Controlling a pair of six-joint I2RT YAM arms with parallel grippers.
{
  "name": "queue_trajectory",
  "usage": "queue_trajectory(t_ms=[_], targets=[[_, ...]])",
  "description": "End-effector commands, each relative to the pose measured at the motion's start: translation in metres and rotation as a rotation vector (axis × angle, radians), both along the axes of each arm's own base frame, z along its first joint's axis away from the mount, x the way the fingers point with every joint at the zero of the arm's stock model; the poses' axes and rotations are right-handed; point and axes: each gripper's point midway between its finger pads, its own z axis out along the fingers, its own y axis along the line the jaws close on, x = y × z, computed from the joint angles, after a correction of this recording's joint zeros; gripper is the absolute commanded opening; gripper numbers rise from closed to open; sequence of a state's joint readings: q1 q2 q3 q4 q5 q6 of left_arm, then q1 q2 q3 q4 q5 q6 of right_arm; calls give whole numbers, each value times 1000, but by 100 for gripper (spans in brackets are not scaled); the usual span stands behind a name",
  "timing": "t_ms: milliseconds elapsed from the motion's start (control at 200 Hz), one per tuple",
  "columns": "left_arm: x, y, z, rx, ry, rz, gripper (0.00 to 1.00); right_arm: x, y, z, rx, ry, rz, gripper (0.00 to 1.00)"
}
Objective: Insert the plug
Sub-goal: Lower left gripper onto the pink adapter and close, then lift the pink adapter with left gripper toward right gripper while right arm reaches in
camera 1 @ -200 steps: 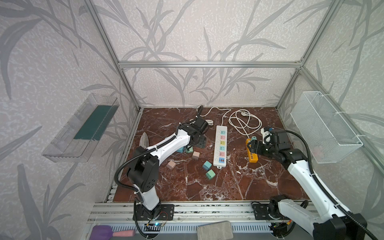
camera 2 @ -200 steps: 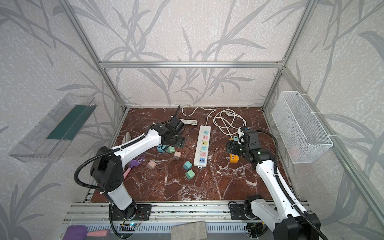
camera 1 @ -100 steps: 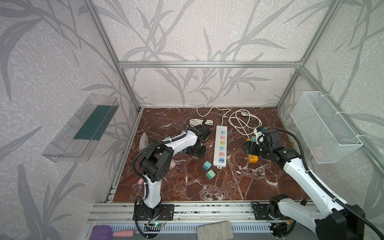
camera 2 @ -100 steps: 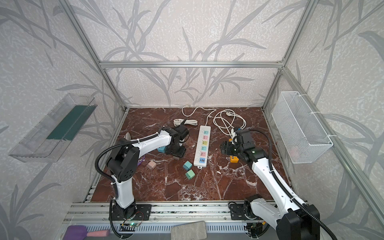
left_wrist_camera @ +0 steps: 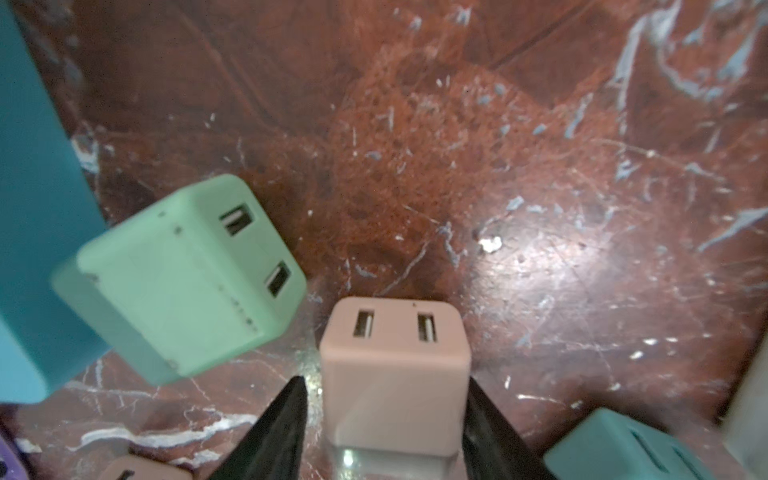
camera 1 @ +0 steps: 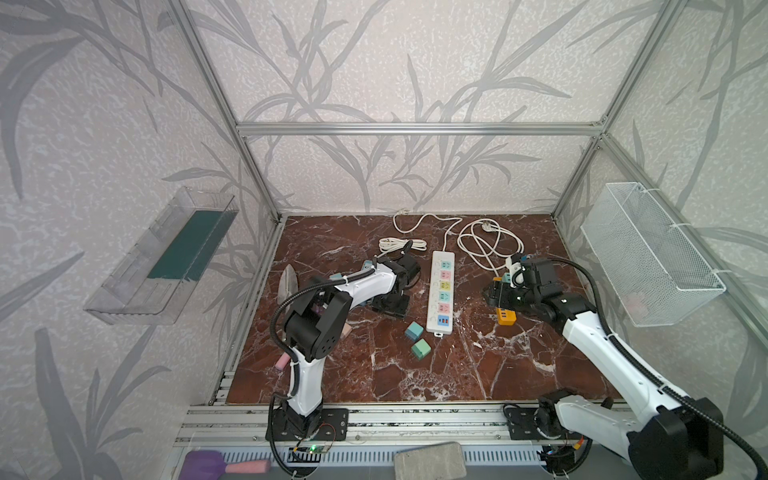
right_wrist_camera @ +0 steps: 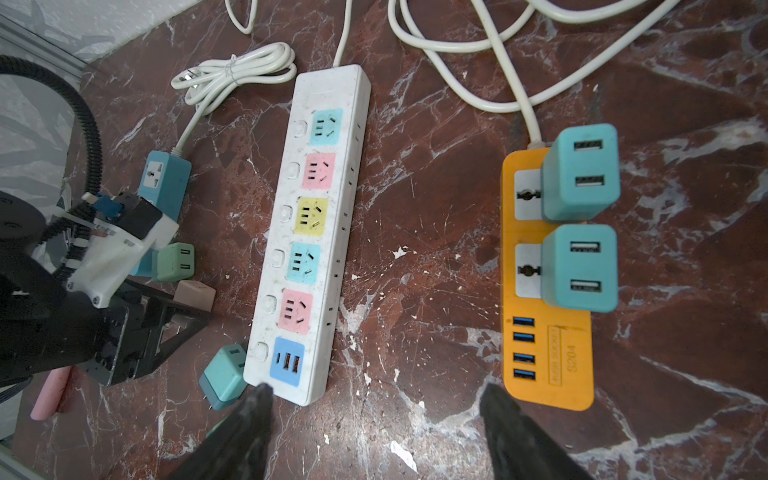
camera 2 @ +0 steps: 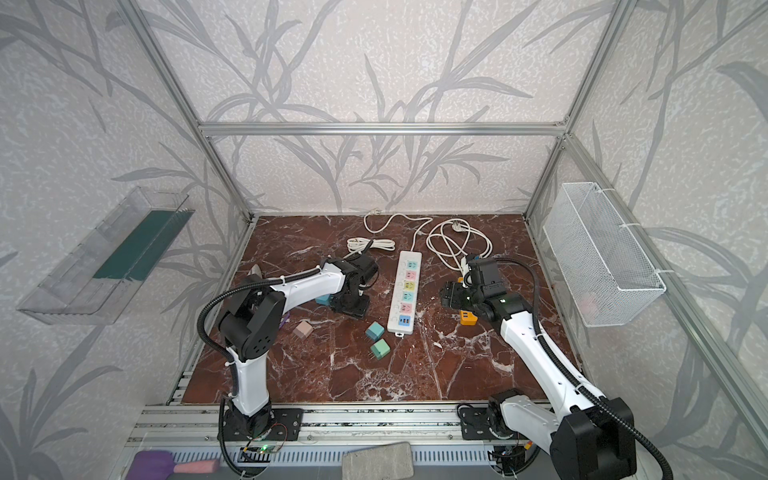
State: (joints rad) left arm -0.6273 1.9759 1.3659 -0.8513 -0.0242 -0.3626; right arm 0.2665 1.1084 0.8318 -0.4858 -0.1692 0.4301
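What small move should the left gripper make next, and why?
Probably close the left gripper fully on the pink cube-shaped plastic charger plug before any lift. In the left wrist view its black fingers flank the plug on both sides, but a thin gap shows beside one finger, so the grip does not look firm.

Marble tabletop [camera 1: 457, 374] carries power strip [camera 1: 441, 291], cube plugs [camera 1: 420, 348].
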Motion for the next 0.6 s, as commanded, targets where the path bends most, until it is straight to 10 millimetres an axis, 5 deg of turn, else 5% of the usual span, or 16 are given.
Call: queue_trajectory(t_ms=[0,205,335,395,485,595], targets=[[-2,4,-6,30,20,-2,48,1,-1,-4,-6,0,-11,78],[0,-7,10,-26,20,-43,18,0,0,0,0,-6,-11,78],[23,-31,77,-175,-175,-107,11,2,4,11,-6,-18,10,77],[34,-44,113,-273,-298,-152,0,3,7,15,-14,-17,22,72],[44,-64,157,-413,-480,-238,0,6,17,22,-18,-12,53,50],[42,-84,186,-549,-657,-346,0,6,33,30,-48,-17,98,3]])
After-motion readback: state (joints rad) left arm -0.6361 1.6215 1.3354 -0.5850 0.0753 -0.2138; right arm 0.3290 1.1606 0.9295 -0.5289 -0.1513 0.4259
